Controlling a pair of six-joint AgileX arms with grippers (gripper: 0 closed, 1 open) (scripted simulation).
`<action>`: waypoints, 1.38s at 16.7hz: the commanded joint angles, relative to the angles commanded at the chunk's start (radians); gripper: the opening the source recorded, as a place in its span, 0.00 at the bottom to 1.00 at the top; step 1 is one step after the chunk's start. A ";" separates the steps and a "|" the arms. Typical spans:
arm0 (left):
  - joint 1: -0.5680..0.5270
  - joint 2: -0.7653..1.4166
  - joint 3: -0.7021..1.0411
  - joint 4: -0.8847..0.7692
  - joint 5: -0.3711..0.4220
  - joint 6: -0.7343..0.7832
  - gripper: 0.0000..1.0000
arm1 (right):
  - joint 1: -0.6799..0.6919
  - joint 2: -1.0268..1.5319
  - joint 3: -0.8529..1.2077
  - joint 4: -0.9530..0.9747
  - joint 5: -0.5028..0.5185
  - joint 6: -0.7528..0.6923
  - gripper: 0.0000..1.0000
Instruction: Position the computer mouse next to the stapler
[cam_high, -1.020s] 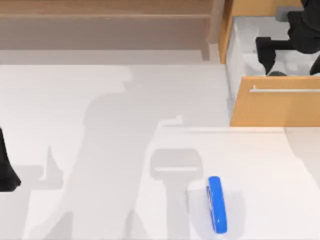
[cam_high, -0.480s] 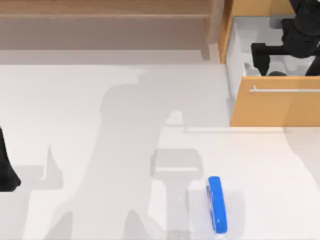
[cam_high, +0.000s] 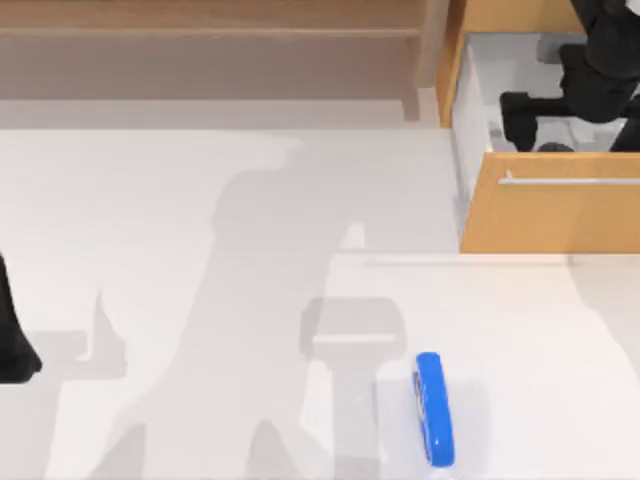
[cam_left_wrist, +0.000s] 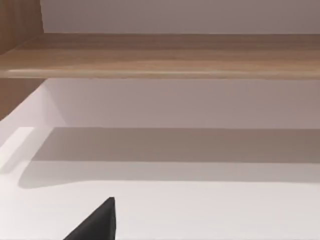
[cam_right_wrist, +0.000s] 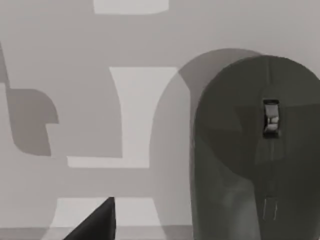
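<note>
The computer mouse (cam_right_wrist: 255, 150) lies on the pale floor of the open drawer (cam_high: 550, 215) at the far right of the table. The right wrist view looks almost straight down on its dark rounded back and scroll wheel. In the top view you can pick out just a dark sliver of it at the drawer's front wall, under the arm.

The stapler (cam_high: 434, 408) lies on the white table (cam_high: 180, 220) at the near edge, right of centre, long axis running near-to-far. It is well apart from the drawer and nothing touches it.

Step in hand, by my reading: reaching for the mouse, grasp not yet made. The right gripper (cam_high: 540, 120) hangs inside the drawer above the mouse, with one black finger (cam_high: 518, 115) pointing down near the drawer's left wall. You cannot tell from these views how wide the fingers stand, and nothing shows them gripping the mouse.

Next move calls for you to centre over the mouse body, descend, and close across its narrow width. Then lift clear of the drawer front before carrying it toward the stapler. The smooth domed shell may slip.

The left arm (cam_high: 12, 340) sits parked at the left edge of the table. Its gripper state also cannot be told.
</note>
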 joint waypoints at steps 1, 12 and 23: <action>0.000 0.000 0.000 0.000 0.000 0.000 1.00 | 0.000 0.002 -0.004 0.006 0.000 0.000 1.00; 0.000 0.000 0.000 0.000 0.000 0.000 1.00 | 0.000 0.021 -0.032 0.054 0.000 0.001 1.00; 0.000 0.000 0.000 0.000 0.000 0.000 1.00 | 0.000 0.021 -0.032 0.054 0.000 0.001 0.25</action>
